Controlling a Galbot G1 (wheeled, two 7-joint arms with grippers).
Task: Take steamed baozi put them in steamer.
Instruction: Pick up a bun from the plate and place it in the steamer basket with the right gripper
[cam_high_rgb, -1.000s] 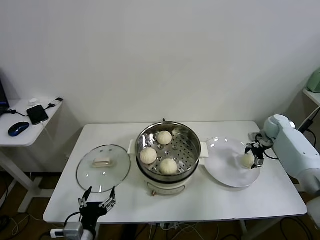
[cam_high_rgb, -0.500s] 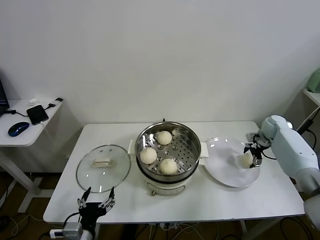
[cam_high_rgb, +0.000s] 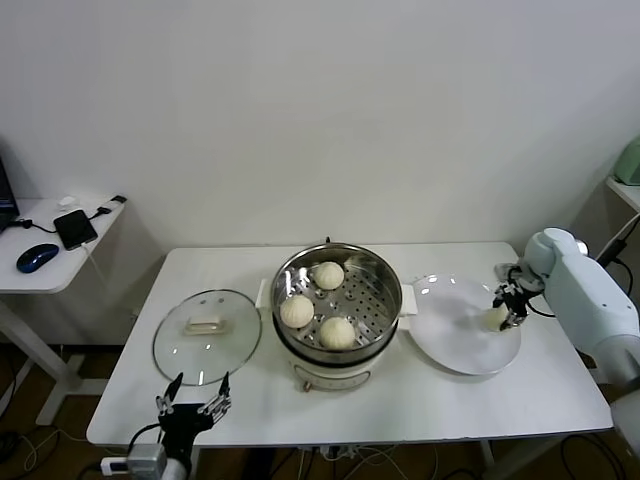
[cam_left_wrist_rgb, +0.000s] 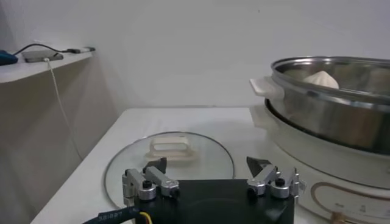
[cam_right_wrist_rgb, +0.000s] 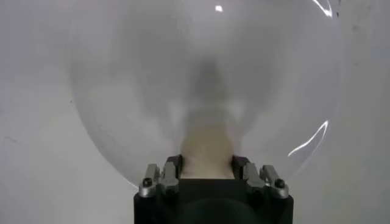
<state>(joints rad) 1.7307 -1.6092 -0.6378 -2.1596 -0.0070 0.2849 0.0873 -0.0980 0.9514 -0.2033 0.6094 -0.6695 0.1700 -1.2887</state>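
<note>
The right end effector (cam_high_rgb: 508, 303) pinches the last steamed baozi (cam_high_rgb: 495, 318) on the white plate (cam_high_rgb: 455, 340), ready to lift it toward the steamer (cam_high_rgb: 337, 300), where three buns already sit. The left end effector (cam_high_rgb: 192, 402) hangs spread near the counter's (cam_high_rgb: 500, 400) front edge, idle.

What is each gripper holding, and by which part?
The right gripper grips the last baozi by its sides, over the plate. The left gripper holds nothing.

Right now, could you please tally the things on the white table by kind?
Buns: 4, three in the steamer, one on the plate
Steamer: 1
Plate: 1
Glass lid: 1
Total: 7
</note>
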